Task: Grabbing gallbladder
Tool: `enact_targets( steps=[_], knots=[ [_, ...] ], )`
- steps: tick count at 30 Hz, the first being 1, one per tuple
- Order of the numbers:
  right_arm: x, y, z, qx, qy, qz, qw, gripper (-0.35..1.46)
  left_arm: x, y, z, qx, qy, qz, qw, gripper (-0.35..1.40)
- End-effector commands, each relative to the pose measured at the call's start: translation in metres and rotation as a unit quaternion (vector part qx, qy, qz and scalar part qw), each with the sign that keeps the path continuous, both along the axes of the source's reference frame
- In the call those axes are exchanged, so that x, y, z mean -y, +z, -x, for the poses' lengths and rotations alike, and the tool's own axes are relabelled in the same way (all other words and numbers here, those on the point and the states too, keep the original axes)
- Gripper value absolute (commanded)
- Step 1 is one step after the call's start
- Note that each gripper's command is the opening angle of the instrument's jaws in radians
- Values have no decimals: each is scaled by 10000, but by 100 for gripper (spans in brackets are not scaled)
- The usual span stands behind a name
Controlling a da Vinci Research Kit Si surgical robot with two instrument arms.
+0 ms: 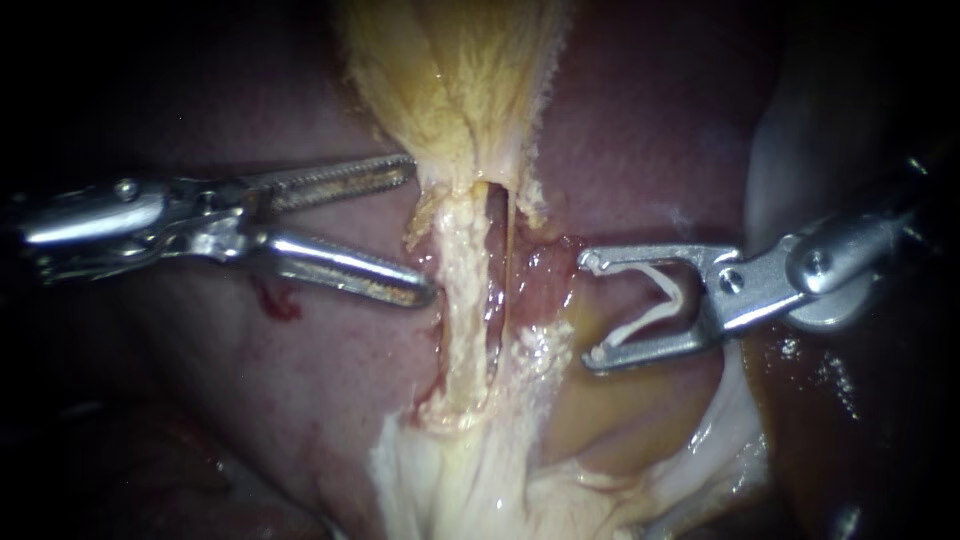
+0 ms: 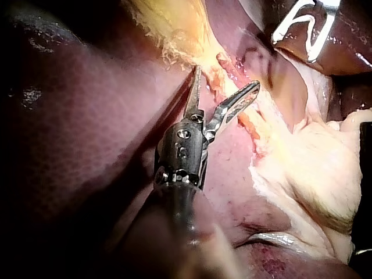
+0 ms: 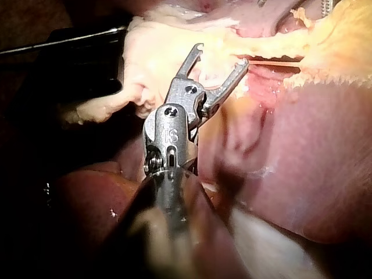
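Fat [image 1: 470, 490]: white, nearest you.
Your left instrument [image 1: 418, 232]: hand apart, gripping nothing, tips at the pale strand [image 1: 465, 300] under the gallbladder [image 1: 450, 80].
Your right instrument [image 1: 592, 308]: hand wide but clamped on a white clip [image 1: 681, 299], beside the strand.
Gallbladder: yellow, farthest, ungrasped, on liver [image 1: 650, 120].

The gallbladder [image 1: 450, 80] is pale yellow with frayed edges; it lies against the reddish liver [image 1: 650, 120], tapering downward into a thin whitish strand [image 1: 462, 300].
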State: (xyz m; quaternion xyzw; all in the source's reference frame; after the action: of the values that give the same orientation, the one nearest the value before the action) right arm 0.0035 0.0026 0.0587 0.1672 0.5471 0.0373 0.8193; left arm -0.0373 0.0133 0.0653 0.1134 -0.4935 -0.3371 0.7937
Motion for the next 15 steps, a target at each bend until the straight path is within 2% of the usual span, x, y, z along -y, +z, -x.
enact_targets(
  steps=[1, 7, 11, 15],
  knots=[
    [0, 0, 0, 1, 1, 0, 10000, 50, 0, 3, 0, -28, -12, -24, 10000, 62],
    [0, 0, -1, 1, 2, 0, 10000, 50, 5, 18, -2, -161, -45, -100, 9998, 59],
    [0, 0, -2, 2, 3, 0, 10000, 50, 5, 18, -2, -182, -97, -183, 9996, 46],
    [0, 0, -2, 3, 4, 0, 10000, 50, 3, 19, -3, -207, -181, -287, 9992, 24]
  ],
)
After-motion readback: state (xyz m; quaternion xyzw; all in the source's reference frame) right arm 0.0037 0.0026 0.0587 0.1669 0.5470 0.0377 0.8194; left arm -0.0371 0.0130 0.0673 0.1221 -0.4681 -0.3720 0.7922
